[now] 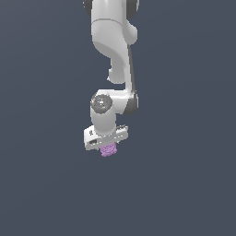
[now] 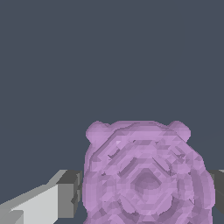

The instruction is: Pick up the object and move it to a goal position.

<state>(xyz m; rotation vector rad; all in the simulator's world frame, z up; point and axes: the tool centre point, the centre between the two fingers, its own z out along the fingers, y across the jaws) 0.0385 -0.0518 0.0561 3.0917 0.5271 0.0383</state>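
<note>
The object [image 1: 109, 150] is a small light-purple block with bumpy, swirled faces, sitting directly under the white gripper bar [image 1: 106, 136] in the exterior view. In the wrist view the object [image 2: 144, 175] looms large between the two grey fingers [image 2: 65, 197], which press against its opposite sides. My gripper [image 2: 144, 192] is shut on the object. In the exterior view the fingers themselves are hidden behind the bar and the block. Whether the block touches the ground I cannot tell.
A plain dark grey-blue surface [image 1: 184, 184] spreads all around the arm. The white arm [image 1: 113, 41] comes down from the upper edge of the exterior view. No goal marker or other object shows.
</note>
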